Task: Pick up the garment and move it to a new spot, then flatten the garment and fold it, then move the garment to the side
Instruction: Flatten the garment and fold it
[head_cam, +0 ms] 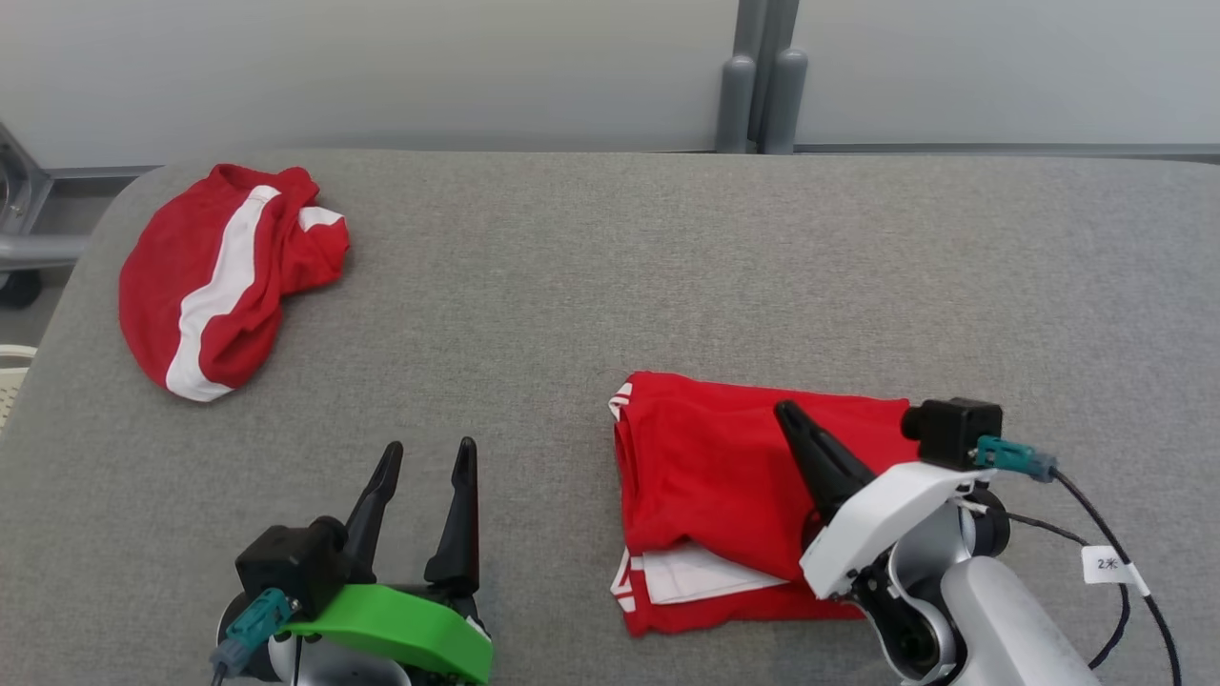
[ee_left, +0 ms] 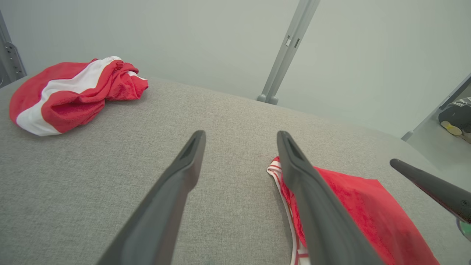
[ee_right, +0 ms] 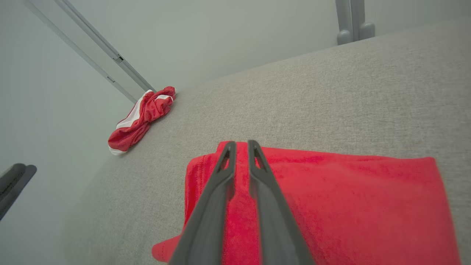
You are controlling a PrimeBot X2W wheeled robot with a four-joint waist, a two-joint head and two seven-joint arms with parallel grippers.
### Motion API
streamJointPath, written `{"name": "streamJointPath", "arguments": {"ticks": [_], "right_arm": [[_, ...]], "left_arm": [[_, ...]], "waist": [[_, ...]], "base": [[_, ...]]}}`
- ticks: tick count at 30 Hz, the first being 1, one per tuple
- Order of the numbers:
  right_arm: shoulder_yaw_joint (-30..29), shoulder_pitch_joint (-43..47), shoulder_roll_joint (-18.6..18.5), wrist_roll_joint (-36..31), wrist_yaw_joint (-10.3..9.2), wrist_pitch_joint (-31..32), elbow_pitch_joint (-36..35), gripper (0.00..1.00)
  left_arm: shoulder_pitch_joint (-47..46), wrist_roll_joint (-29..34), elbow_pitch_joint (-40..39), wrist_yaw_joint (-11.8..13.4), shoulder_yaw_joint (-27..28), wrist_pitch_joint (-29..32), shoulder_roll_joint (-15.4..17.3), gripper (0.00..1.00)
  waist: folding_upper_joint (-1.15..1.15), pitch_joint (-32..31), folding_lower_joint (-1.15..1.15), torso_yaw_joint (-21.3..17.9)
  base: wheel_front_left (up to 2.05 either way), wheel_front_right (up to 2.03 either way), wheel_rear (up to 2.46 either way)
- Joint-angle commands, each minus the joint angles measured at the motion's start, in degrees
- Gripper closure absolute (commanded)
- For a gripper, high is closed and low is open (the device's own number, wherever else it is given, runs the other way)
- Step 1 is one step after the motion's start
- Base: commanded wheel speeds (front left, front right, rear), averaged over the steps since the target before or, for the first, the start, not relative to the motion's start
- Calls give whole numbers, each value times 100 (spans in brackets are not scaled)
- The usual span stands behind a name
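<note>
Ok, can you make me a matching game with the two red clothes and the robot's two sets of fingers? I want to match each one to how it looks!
Things:
1. folded red garment
2. crumpled red-and-white garment
3. left fingers
4. right fingers

How it looks:
A. close together, over red cloth
B. bunched up at the far left
C. spread wide apart
D. lying flat and squared, at the near right

Pairs: 1-D, 2-B, 3-C, 4-A

White tag on black cable, reads "2米"
</note>
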Motion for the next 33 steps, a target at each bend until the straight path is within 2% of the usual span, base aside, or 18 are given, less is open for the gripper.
{"name": "streamJointPath", "arguments": {"ticks": [1, 11, 18, 24, 28, 33], "right_arm": [[107, 58, -5, -68, 2, -69, 137, 100], [932, -372, -18, -387, 2, -745, 1645, 100], [1645, -708, -4, -243, 2, -1238, 2621, 100], [2310, -941, 5, 65, 2, -1431, 2983, 100], [2761, -1143, 4, 326, 2, -1641, 2982, 100], [2845, -1394, -3, 476, 2, -1891, 2789, 100]], "left_arm": [[-114, -58, 24, -28, -11, -24, 4, 0], [-126, -67, 69, -33, -44, -53, -10, 0], [-86, -94, 82, -19, -38, -59, 21, 0], [-60, -96, 71, 12, -16, -82, 44, 0], [-65, -96, 50, 49, -2, -93, 54, 0], [34, -120, 46, 84, 26, -107, 84, 0]], "waist": [[34, 14, 0, 178], [34, 27, 0, 728], [34, 24, 0, 899], [34, 21, 0, 867], [34, 12, 0, 792], [34, -71, 0, 605]], "base": [[0, 0, 0], [0, 0, 0], [0, 0, 0], [0, 0, 0], [0, 0, 0], [0, 0, 0]]}}
